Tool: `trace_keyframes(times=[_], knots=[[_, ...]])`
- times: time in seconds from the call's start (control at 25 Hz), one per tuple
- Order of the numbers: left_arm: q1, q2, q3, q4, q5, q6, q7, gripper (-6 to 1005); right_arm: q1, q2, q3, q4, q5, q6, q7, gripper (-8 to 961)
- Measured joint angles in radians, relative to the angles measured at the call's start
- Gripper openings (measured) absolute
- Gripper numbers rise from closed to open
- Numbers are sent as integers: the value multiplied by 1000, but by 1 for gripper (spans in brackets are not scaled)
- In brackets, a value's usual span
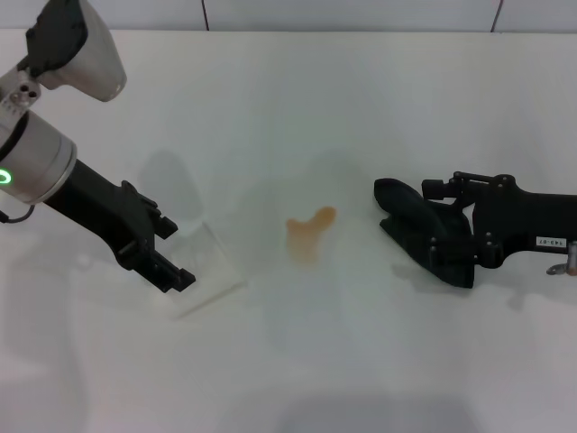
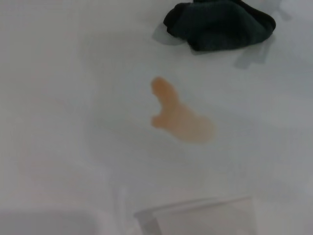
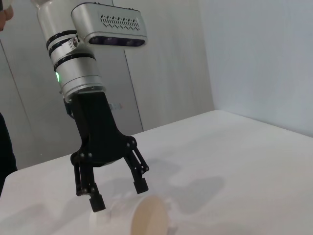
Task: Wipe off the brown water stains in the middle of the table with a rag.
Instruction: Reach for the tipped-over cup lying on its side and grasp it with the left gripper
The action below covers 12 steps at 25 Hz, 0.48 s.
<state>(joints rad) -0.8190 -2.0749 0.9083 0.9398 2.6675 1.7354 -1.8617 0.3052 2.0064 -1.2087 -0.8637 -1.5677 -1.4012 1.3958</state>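
Note:
The brown water stains (image 1: 309, 232) lie as one orange-brown lobed blotch in the middle of the white table (image 1: 297, 99); the left wrist view shows the blotch (image 2: 181, 120) too. My right gripper (image 1: 424, 230) is open above the table just right of the stain, over the black rag (image 1: 398, 200), which bunches under its tip. The rag also shows in the left wrist view (image 2: 220, 24). My left gripper (image 1: 171, 255) is open at the left, its fingers either side of a white cup (image 1: 206, 271) lying on its side.
The cup shows at the edge of the left wrist view (image 2: 195, 218) and under the open left gripper (image 3: 120, 194) in the right wrist view (image 3: 146, 215). Bare white table surrounds the stain. A wall stands behind the table's far edge.

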Motion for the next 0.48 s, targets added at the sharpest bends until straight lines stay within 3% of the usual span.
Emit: trace_keyframes(times=[0.48], knots=[[-20, 6, 9, -8, 28, 18, -17, 860, 2, 0, 0, 0, 0, 1, 0, 840]])
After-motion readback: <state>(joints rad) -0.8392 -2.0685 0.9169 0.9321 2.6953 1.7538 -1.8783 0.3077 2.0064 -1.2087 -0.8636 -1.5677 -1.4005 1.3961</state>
